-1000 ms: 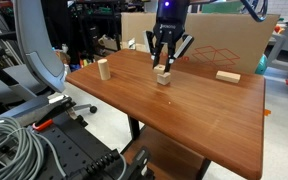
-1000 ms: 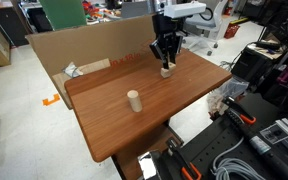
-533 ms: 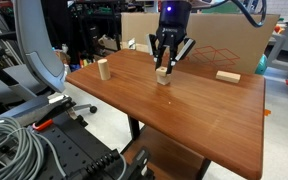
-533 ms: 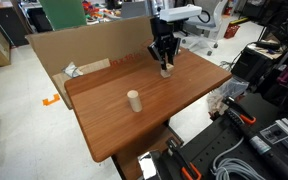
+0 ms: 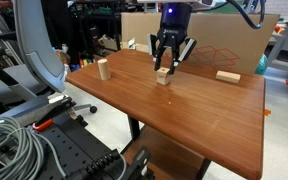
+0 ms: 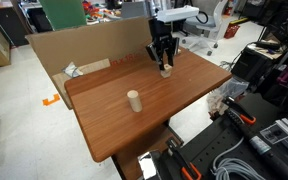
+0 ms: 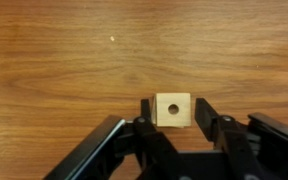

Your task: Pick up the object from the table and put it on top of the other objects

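The spotted block (image 7: 173, 109), a light-wood square with a dark spot on its top, lies on the plain cube. Only a sliver of the cube shows under it in the wrist view. In both exterior views the two make one small stack (image 5: 163, 75) (image 6: 166, 71) on the reddish-brown table (image 5: 189, 115) (image 6: 154, 115). My gripper (image 7: 173, 112) hangs straight over the stack, one finger on each side of the spotted block with a thin dark gap at each side. It is open and just above the stack (image 5: 165, 64) (image 6: 164, 60).
An upright wooden cylinder (image 5: 102, 69) (image 6: 133, 100) stands apart from the stack. A long flat bar (image 5: 228, 76) lies near the table's far edge. A cardboard sheet (image 5: 229, 45) (image 6: 79, 52) stands along the back. Cables and equipment crowd the floor around the table.
The gripper has moved down slightly toward the stack. The spotted block has been set onto the cube.
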Tool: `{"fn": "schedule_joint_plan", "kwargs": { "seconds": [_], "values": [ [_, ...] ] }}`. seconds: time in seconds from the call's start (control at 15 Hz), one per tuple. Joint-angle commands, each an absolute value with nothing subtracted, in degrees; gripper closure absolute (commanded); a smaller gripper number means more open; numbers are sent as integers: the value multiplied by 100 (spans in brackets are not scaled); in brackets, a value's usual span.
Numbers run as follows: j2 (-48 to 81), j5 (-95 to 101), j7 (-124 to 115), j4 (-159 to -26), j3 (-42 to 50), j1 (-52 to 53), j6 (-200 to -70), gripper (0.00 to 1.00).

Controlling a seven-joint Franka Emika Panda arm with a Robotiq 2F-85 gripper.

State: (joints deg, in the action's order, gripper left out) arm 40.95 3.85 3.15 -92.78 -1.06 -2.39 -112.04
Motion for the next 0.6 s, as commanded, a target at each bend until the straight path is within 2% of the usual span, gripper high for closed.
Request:
{"fn": "schedule_joint_plan", "kwargs": {
  "seconds": [0.0,0.13,0.2,0.53],
  "values": [
    [4225,377,240,-9047,-31,-125,-10919,20],
    [4148,372,278,-9125,-40,-135,-10920,5],
    [4049,382,307,-9222,-42,-142,-10978,0],
    [3006,403,552,-10161,-41,-256,-11447,0]
  ]
}}
